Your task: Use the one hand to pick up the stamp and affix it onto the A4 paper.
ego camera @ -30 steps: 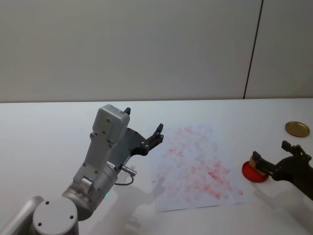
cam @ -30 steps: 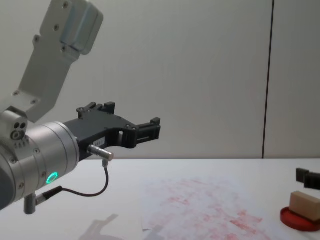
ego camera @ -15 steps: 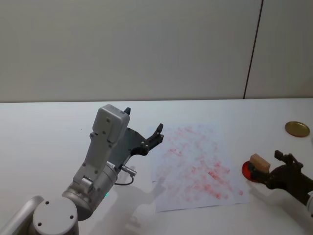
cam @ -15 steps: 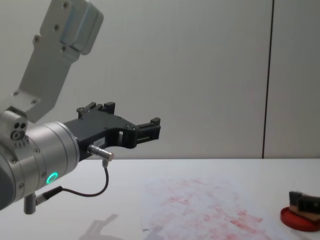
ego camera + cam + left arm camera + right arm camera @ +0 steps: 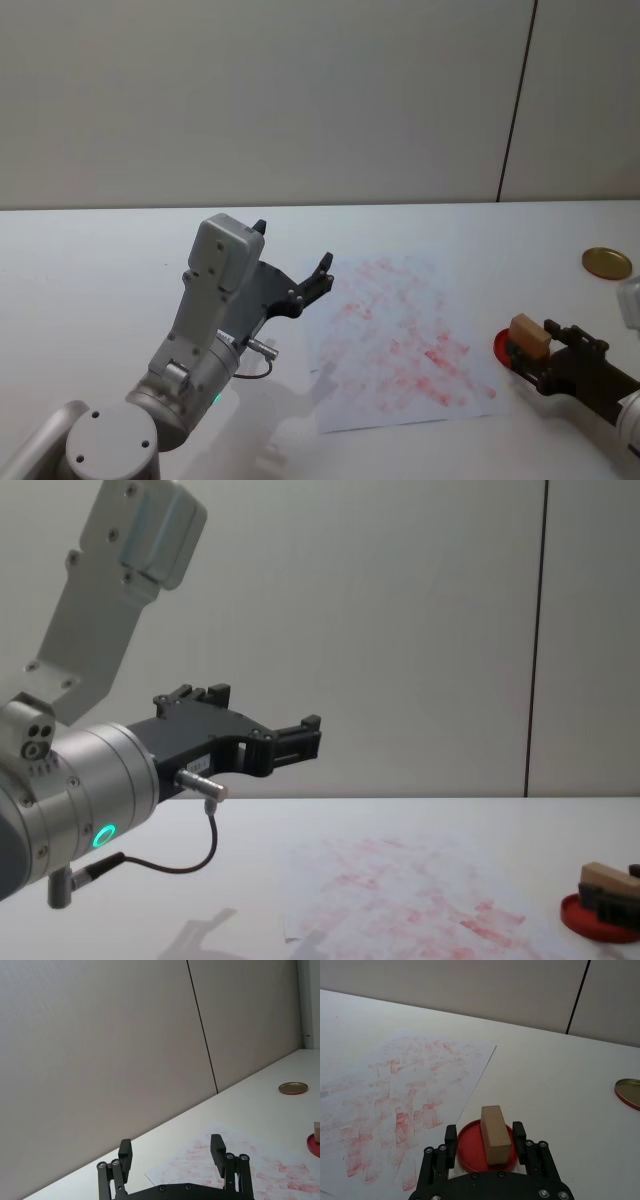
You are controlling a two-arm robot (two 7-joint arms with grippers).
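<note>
The stamp (image 5: 496, 1134) stands on the red ink pad (image 5: 468, 1146) at the lower right of the head view, just off the right edge of the A4 paper (image 5: 400, 335). The right gripper (image 5: 485, 1139) straddles it with jaws spread and not yet pinching, so the lift and the press onto the paper both look still to do. The left gripper (image 5: 171, 1146) hangs left of centre with jaws spread, unchanged from a second ago, while the right gripper now sits lower in the frame and closer about the stamp.

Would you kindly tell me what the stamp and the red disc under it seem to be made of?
The stamp looks like bare light wood: matte tan faces, crisp edges. The red disc looks like plastic or painted tin, smooth with a raised rim; I cannot tell which.
</note>
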